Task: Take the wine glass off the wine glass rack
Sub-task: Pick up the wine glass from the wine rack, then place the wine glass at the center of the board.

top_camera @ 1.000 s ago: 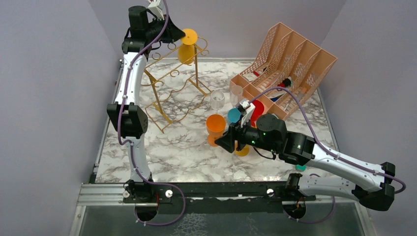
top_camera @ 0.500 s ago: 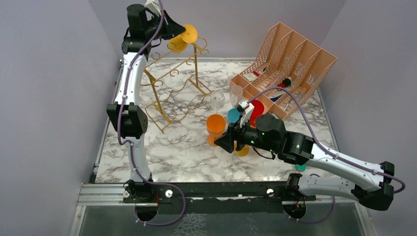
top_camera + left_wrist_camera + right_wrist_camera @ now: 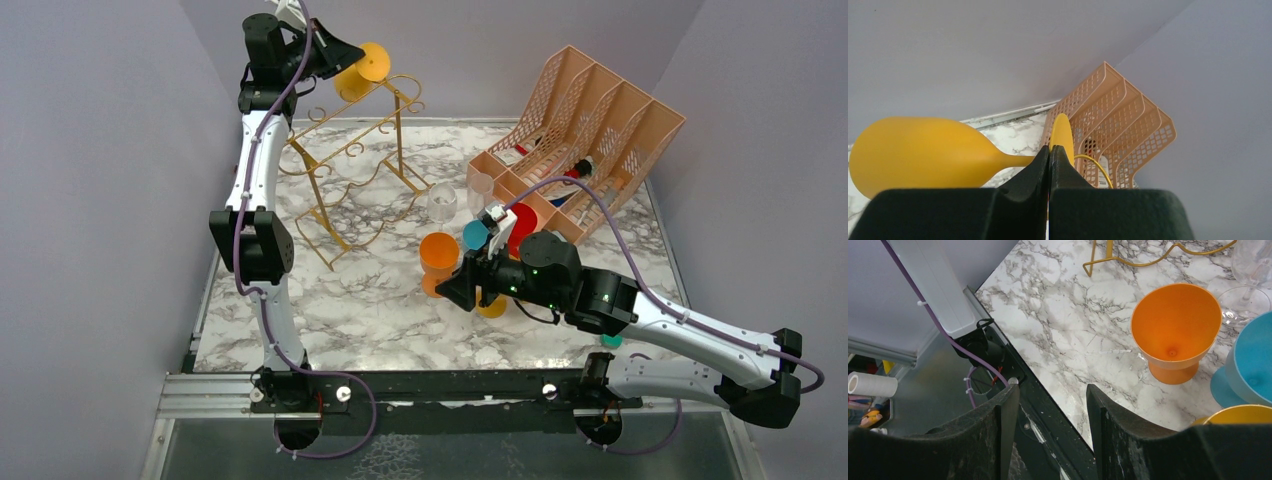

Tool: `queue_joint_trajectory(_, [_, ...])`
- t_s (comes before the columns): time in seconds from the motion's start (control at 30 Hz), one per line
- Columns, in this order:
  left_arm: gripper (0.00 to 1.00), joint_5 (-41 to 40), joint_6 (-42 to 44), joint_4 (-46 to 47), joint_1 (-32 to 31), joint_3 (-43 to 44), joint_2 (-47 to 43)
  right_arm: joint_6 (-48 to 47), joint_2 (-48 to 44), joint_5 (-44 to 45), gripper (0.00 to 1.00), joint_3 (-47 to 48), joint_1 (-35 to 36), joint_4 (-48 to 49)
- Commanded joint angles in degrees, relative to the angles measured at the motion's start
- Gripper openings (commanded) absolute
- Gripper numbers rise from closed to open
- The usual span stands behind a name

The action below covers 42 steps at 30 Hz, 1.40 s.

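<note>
Shows left gripper (image 3: 1049,165) clenched on the stem of a yellow glass (image 3: 923,152), lying sideways at the rack's (image 3: 399,130) top rail. Likely light, rigid, slick plastic; stem the safest hold. Shows right gripper (image 3: 1050,410) parted, empty.

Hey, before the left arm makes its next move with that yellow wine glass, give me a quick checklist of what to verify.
1. Grip: the left gripper is shut on the stem of the yellow wine glass, between bowl and foot. Ok.
2. Glass clear of the wine glass rack: its bowl overlaps the top rail in the top view. Cannot tell.
3. Glass upright for setting down: it lies sideways in the grip. Not ok.
4. Right gripper out of the way: open, high above the cups, away from the rack. Ok.
5. Landing spot: bare marble table shows in front of the rack. Ok.
</note>
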Motion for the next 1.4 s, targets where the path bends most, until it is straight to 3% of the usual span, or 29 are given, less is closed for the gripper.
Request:
queue_joint_trajectory(0.0, [0.00,1.22,-3.37,5.97,0.50,0.06,-1.76,0.49,-0.52,0.10,0.56,0.96,0.23,0.00])
queue_joint_trajectory(0.13, [0.00,-0.02,-6.65,9.71,0.85,-0.60,-1.88,0.49,-0.64,0.44,0.56,0.86,0.27,0.23])
queue_joint_trajectory(0.6, [0.00,-15.20,3.26,6.15,3.15,-8.45,-10.85,0.81,-1.06,0.81,0.56,0.51,0.19,0.19])
queue_joint_trajectory(0.83, [0.00,-18.19,1.22,6.39,7.72,-14.68,-15.97,0.93,-0.52,1.01,0.56,0.27,0.28,0.74])
queue_joint_trajectory(1.2, [0.00,-35.83,12.41,-1.34,11.85,-29.50,-32.39,1.01,-0.83,1.47,0.56,1.12,0.22,-0.04])
queue_joint_trajectory(1.37, [0.00,-38.79,17.36,-3.21,12.06,-37.34,-40.61,0.69,-0.66,1.75,0.56,2.11,0.25,-0.60])
